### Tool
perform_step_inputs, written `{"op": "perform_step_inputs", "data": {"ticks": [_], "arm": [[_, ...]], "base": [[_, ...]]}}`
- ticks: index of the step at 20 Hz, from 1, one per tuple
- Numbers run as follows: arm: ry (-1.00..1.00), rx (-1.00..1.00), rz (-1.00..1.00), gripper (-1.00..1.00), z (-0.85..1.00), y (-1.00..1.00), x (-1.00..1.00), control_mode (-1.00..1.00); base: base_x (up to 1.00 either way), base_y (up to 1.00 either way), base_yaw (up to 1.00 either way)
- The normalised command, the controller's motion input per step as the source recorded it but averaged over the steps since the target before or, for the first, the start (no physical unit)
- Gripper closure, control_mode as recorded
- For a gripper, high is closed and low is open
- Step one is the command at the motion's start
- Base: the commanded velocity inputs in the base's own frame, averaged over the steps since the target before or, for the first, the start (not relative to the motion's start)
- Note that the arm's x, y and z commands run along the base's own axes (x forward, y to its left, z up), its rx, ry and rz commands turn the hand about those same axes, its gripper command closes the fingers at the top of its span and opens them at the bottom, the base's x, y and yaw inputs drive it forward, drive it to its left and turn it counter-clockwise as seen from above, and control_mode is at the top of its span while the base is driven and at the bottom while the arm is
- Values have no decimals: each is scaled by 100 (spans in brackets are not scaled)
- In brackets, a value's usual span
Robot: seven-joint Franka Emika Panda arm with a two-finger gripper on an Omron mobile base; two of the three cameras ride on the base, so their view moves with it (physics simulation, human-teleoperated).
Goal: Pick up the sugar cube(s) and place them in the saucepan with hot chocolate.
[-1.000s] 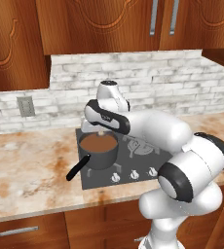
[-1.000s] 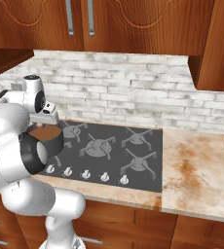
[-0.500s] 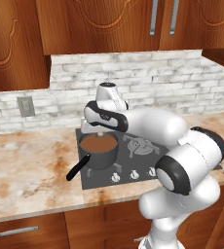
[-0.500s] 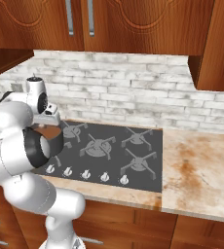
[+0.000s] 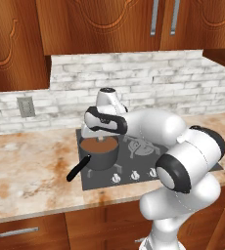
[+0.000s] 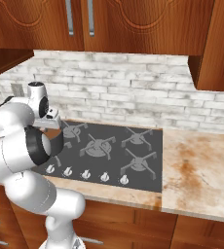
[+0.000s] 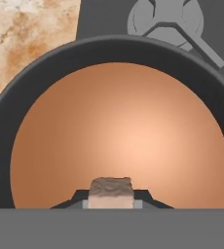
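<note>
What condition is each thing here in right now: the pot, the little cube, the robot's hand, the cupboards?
saucepan: upright on the stove, holding brown liquid.
sugar cube: pinched between the fingertips, above the liquid.
end effector: shut on the cube, over the pot.
cabinet doors: closed.

one saucepan [image 5: 101,152] of hot chocolate, one sugar cube [image 7: 111,190], one cooktop [image 6: 115,155] with five burners and five knobs.

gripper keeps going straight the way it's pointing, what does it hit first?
The brown hot chocolate in the saucepan. The gripper, its jaws shut on a sugar cube, points straight down over the liquid, inside the rim. The cube would likely touch first; the gap is hard to judge.
</note>
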Motion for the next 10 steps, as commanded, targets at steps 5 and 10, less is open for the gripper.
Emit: {"op": "perform_step_inputs", "data": {"ticks": [5,10], "arm": [[0,1,0,-100,0,0,0,-100],[0,0,0,-100,0,0,0,-100]], "base": [[0,0,0],[0,0,0]]}}
